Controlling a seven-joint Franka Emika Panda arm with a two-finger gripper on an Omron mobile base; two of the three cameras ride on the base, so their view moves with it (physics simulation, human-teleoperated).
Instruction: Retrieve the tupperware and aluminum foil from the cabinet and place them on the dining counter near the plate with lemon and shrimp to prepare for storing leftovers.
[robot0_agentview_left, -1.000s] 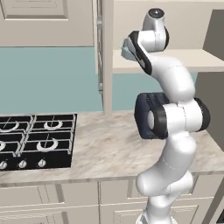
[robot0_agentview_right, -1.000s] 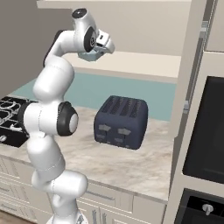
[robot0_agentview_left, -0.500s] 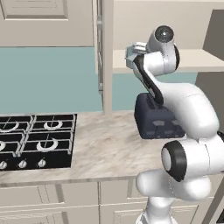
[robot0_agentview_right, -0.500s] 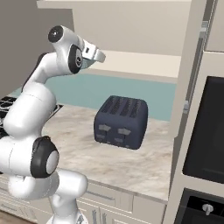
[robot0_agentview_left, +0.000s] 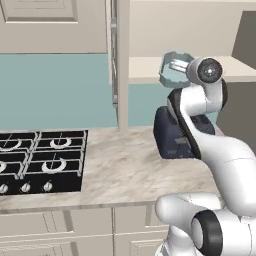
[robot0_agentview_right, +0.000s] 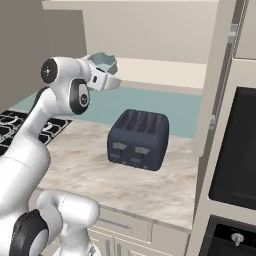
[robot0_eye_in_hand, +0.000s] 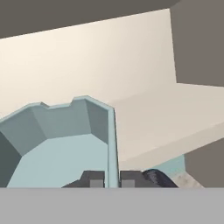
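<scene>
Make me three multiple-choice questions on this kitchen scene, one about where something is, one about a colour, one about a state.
1. Where is the toaster?
A. on the marble worktop
B. on the cabinet shelf
C. on the hob

2. What colour is the tupperware?
A. red
B. pale blue-grey
C. yellow

3. How does the gripper stand to the tupperware?
A. open, well clear of it
B. shut on its wall
C. pressing on a lid

Answers:
1. A, it stands on the veined top right of the hob.
2. B, its walls and floor read pale blue-grey in the hand view.
3. B, one fingertip sits on each side of the tub's wall.
</scene>
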